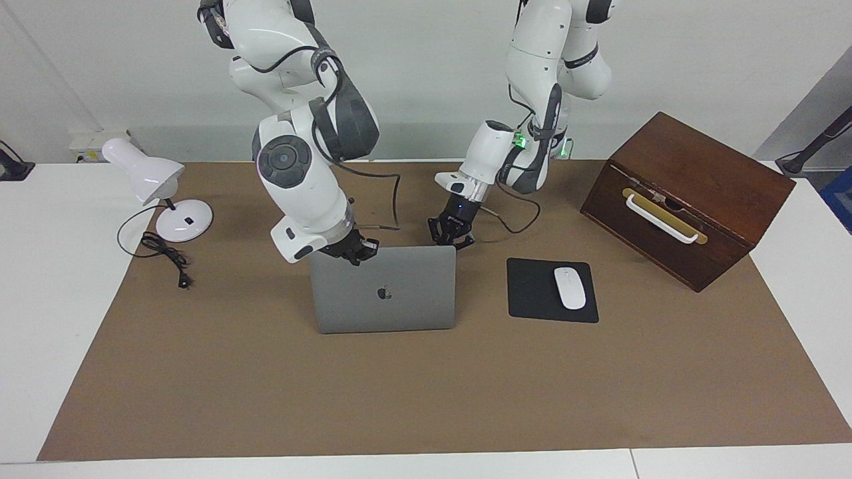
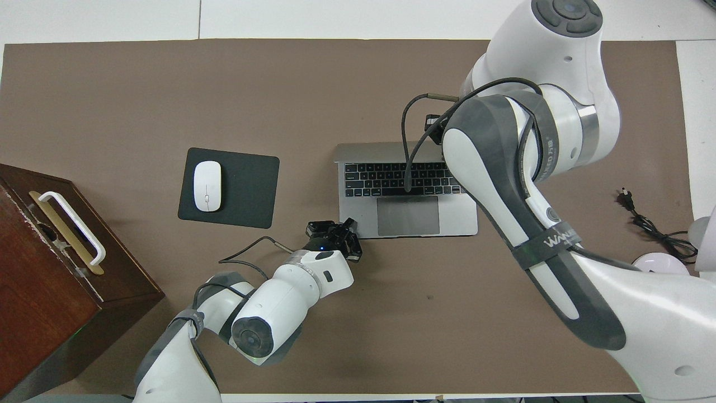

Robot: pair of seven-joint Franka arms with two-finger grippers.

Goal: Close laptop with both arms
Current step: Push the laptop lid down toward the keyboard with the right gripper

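Observation:
The silver-grey laptop (image 1: 399, 309) stands open on the brown mat, its lid upright with the apple logo turned away from the robots. The overhead view shows its keyboard deck and trackpad (image 2: 408, 215). My right gripper (image 1: 357, 251) is at the lid's top edge, near the corner toward the right arm's end. In the overhead view it (image 2: 432, 120) is mostly hidden under the arm. My left gripper (image 1: 452, 234) is shut and empty. It hangs by the deck's corner nearest the robots (image 2: 335, 232), toward the left arm's end, not touching the lid.
A black mouse pad (image 1: 532, 299) with a white mouse (image 1: 570, 287) lies beside the laptop toward the left arm's end. A brown wooden box (image 1: 692, 193) stands past it. A white desk lamp (image 1: 150, 179) and its cord (image 1: 166, 256) are at the right arm's end.

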